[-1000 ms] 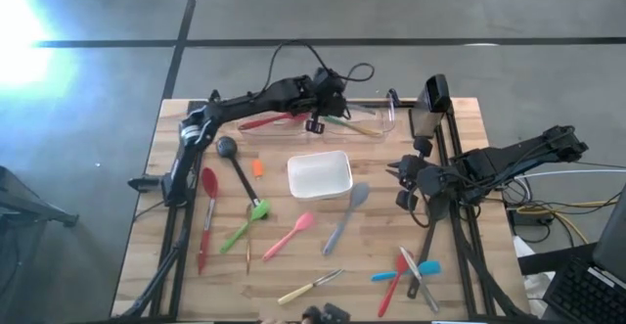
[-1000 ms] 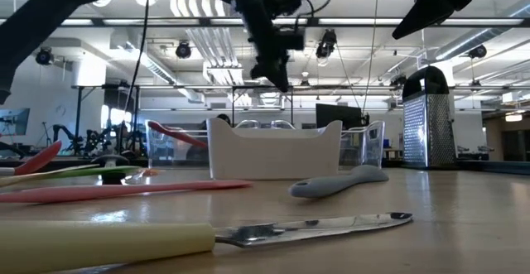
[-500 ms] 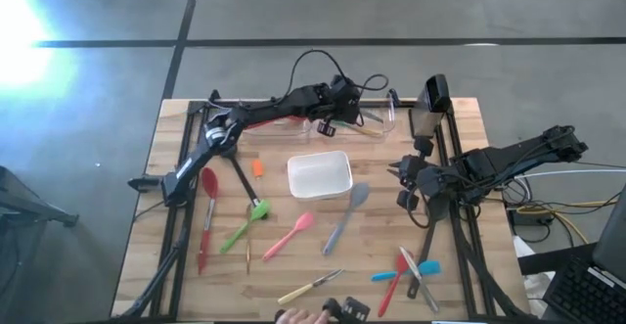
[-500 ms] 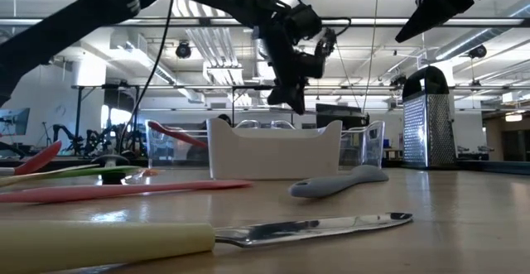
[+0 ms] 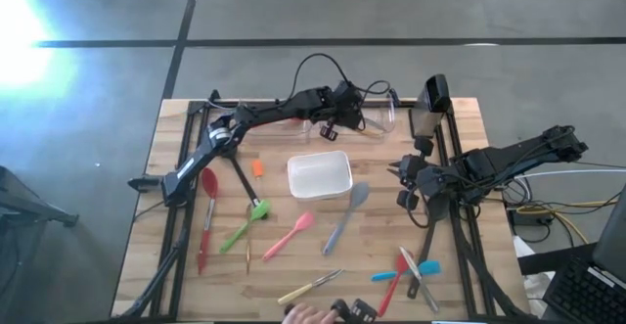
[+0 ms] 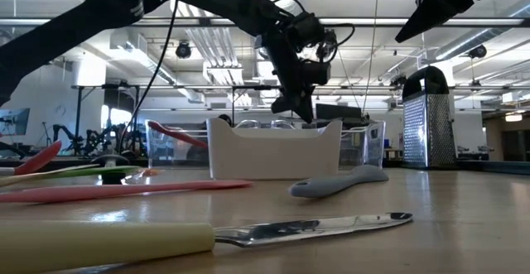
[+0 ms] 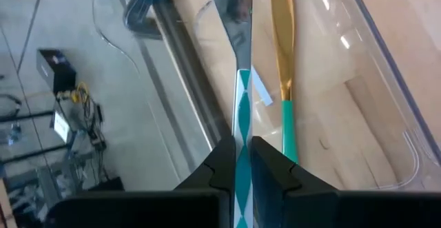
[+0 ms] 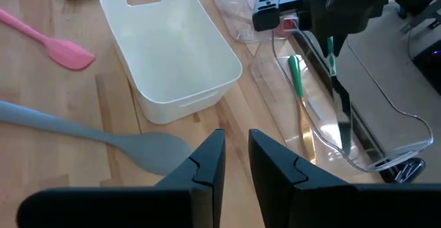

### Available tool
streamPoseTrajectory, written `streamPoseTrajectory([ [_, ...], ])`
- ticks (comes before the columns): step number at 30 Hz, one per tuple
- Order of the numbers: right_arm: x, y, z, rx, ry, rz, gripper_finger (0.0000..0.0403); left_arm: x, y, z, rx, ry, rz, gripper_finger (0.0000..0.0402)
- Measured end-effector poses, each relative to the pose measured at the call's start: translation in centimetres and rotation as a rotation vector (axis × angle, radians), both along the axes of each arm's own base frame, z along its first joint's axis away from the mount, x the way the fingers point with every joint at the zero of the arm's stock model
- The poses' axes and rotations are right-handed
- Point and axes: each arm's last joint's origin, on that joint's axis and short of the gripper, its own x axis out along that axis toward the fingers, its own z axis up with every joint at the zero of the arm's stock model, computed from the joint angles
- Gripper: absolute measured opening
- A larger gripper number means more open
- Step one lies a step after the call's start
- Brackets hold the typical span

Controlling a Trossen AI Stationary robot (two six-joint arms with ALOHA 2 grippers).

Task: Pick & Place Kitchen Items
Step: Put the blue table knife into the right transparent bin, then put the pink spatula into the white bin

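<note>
My left gripper (image 5: 342,123) reaches over the clear bin (image 5: 377,120) at the table's far edge. It is shut on a slim utensil with a green-and-white handle and a silver end (image 7: 234,21). A gold utensil with a green handle (image 7: 282,83) lies in the bin beside it. My right gripper (image 8: 236,142) is open and empty at the table's right, near the white dish (image 5: 319,175). The grey spatula (image 5: 347,216), pink spatula (image 5: 290,234), green spatula (image 5: 245,224), red spoon (image 5: 206,216), black ladle (image 5: 235,162) and cream-handled knife (image 5: 311,287) lie flat on the table. My left gripper pinches the utensil's green-and-white handle (image 7: 241,135) between its two fingers. The fingers come from above, slanting down, and lie along the utensil. The silver end (image 8: 342,118) hangs below the fingers inside the clear bin. Whether it touches the bin's floor I cannot tell.
A metal grater (image 5: 430,104) stands at the far right. Blue and red utensils (image 5: 406,270) lie at the near right. A red utensil (image 5: 259,120) lies in another clear bin, left of the one under my left gripper. A person's hand with a black object (image 5: 337,312) shows at the near edge.
My left gripper has gone toward the table's right edge along the far side and down into the clear bin, still shut on the green-and-white utensil. A person's hand has come in at the near edge.
</note>
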Motion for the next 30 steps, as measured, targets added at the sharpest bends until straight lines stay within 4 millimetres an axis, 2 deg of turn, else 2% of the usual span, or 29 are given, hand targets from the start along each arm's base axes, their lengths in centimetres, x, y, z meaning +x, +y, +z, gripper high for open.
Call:
streamPoseTrajectory([
  [16, 0.01, 0.0, 0.0, -0.001, 0.0, 0.001, 0.0053, -0.2, 0.56, -0.14, -0.016, -0.005, -0.009, 0.0029],
  [30, 0.01, 0.0, 0.0, 0.001, 0.0, 0.0, 0.0068, -0.01, 0.58, 0.12, 0.058, -0.012, 0.05, 0.01],
])
